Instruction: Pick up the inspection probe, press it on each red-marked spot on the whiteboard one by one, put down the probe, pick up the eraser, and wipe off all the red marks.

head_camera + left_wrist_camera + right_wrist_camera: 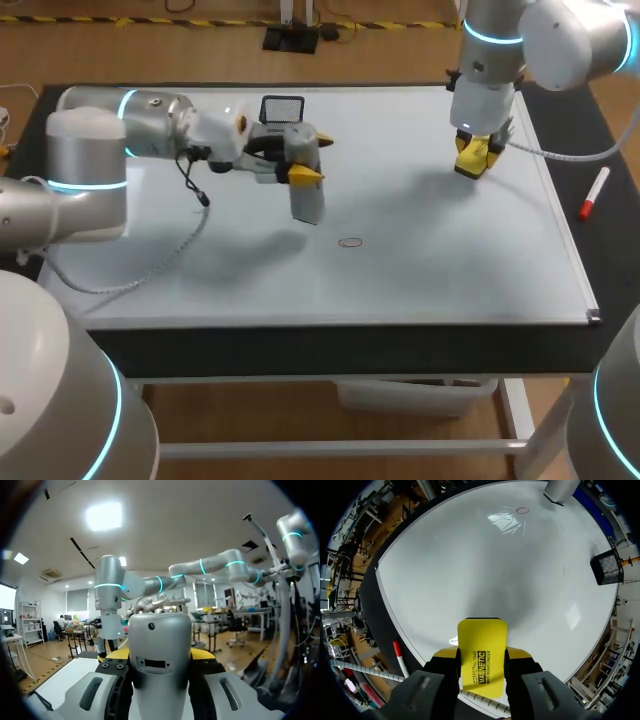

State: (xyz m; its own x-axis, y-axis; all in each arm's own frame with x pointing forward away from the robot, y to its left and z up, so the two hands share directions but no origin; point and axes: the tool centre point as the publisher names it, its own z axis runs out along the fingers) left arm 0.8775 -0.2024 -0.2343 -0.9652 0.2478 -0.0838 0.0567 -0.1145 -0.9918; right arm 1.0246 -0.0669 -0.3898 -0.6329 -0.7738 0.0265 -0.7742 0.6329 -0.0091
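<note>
holding the inspection probe (307, 200) in the left gripper (312, 160), with jaws set narrow against its silver body from both sides and the barrel pointed tip-down above the whiteboard (430, 280). holding the yellow eraser (481, 650) in the right gripper (478, 155) too, pinched across its two long edges, over the board's far right part. only one red mark (350, 242) to be made out, a faint ring near the middle of the board, closer to the front edge than the probe's tip, to its right and apart from it; impossible to tell whether fainter ones lie elsewhere. probably at the pressing step, though with the eraser already in hand rather than waiting. next, judging from this: shift the probe over the ring, lower straight down, touch lightly, lift, then set the probe down before bringing the eraser across. plenty of bare board between the two arms and around the ring, so little crowding there. worth minding: the black mesh holder (282, 107) close behind the left gripper at the far edge, the board's right edge near the eraser, and the red-capped marker (594, 193) lying off the board on the dark table beyond that edge.
</note>
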